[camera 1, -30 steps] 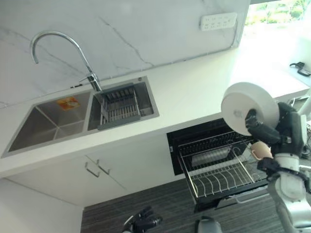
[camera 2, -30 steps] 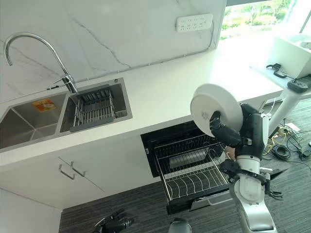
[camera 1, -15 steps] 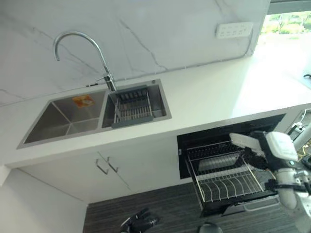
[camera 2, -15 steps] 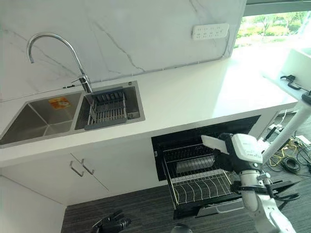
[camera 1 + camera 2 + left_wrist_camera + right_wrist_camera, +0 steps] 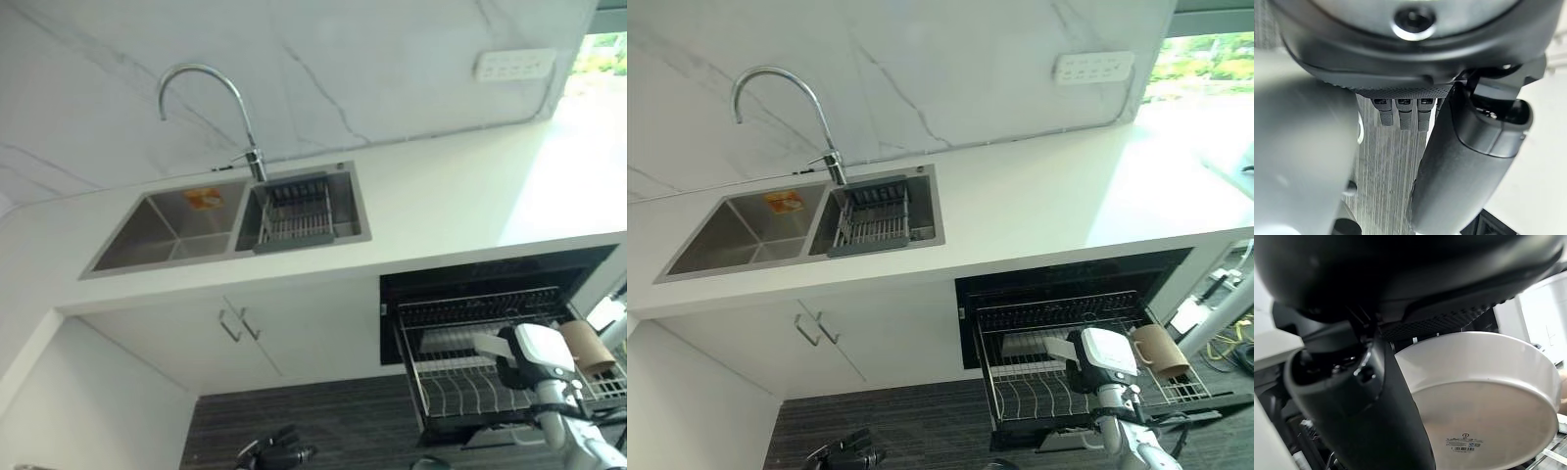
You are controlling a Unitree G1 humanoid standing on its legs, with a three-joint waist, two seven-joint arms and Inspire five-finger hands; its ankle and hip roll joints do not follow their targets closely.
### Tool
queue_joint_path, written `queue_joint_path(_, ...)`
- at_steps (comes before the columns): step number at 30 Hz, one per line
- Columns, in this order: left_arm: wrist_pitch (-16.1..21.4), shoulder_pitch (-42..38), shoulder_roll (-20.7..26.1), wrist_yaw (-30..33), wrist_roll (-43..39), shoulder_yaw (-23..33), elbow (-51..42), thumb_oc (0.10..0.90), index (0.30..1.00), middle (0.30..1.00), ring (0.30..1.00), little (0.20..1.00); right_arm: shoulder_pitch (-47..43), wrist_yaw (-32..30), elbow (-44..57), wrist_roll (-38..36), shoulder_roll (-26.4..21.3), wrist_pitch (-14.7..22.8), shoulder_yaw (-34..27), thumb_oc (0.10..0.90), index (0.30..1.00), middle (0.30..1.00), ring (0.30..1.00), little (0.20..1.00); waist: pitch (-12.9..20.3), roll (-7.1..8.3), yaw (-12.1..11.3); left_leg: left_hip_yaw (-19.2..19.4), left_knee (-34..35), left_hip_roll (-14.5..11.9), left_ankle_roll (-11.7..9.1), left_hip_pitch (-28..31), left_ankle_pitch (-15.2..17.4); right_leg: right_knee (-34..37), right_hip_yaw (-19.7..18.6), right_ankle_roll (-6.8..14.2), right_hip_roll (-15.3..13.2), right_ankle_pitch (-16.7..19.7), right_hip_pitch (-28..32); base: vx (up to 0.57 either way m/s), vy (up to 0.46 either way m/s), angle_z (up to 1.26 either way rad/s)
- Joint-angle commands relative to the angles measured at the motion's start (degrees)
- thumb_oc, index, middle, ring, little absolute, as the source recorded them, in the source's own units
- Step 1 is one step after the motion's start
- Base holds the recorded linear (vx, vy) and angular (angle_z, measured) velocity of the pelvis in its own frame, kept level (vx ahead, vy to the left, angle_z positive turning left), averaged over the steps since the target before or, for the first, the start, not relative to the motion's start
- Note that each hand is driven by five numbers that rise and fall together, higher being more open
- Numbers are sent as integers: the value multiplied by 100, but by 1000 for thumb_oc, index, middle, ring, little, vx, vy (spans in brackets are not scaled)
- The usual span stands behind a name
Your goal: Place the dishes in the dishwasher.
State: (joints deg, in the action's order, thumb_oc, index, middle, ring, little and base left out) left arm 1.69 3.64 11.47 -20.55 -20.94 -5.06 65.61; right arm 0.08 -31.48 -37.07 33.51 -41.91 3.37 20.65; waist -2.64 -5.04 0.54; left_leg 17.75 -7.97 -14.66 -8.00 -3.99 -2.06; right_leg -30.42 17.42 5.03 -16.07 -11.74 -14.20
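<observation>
Over the pulled-out dishwasher rack (image 5: 460, 377), in the left eye view, the right hand (image 5: 511, 360) reaches low from the lower right, clamped on a white plate (image 5: 488, 346) held edge-on above the wire tines. A tan cup (image 5: 587, 347) sits in the rack's right end, and open tines lie bare to the left of the plate. The left hand (image 5: 279, 454) hangs low over the striped floor (image 5: 323, 421), well apart from the dishwasher.

In the right eye view, the white counter (image 5: 1048, 211) overhangs the dishwasher opening, and the sink (image 5: 813, 220) with its wire basket (image 5: 872, 217) lies well to the left.

In the left wrist view, the left hand's fingers (image 5: 1400, 111) are straight and hold nothing.

In the right wrist view, the thumb (image 5: 1359, 411) presses against the plate's underside, its rim toward the rack.
</observation>
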Motion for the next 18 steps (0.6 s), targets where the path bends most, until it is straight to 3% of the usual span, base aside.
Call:
queue_joint_path(1, -402, 583, 656, 11, 414, -288, 113, 800, 900, 900, 900, 900, -1161, -766, -33, -375, 152, -72, -359, 400, 300, 300, 300, 300, -398, 326, -158, -195, -922, -61, 127, -143, 1015, 1324, 225, 463, -123, 403, 991, 31, -1, 10)
queue_joint_path(6, -241, 598, 664, 206, 372, -485, 70, 800, 900, 900, 900, 900, -1582, -813, -782, -584, 129, -149, -325, 400, 300, 300, 300, 300, -444, 189, -302, -346, -922, 15, 109, -207, 972, 1324, 248, 452, -173, 408, 991, 26, 12, 14)
queue_joint_path(12, -232, 557, 619, 280, 196, -605, -44, 800, 900, 900, 900, 900, -2068, -784, -1413, -727, -34, -326, -281, 400, 300, 300, 300, 300, -554, -82, -397, -454, -922, 120, 83, -341, 856, 1324, 256, 437, -267, 453, 908, -21, 48, 12)
queue_joint_path(18, -287, 579, 507, 131, 83, -825, -88, 800, 900, 900, 900, 900, -2426, -327, -2087, -860, -103, -494, -199, 400, 300, 300, 300, 300, -654, -348, -411, -489, -922, 212, 66, -424, 774, 1324, 234, 420, -350, 491, 838, -22, 53, 10)
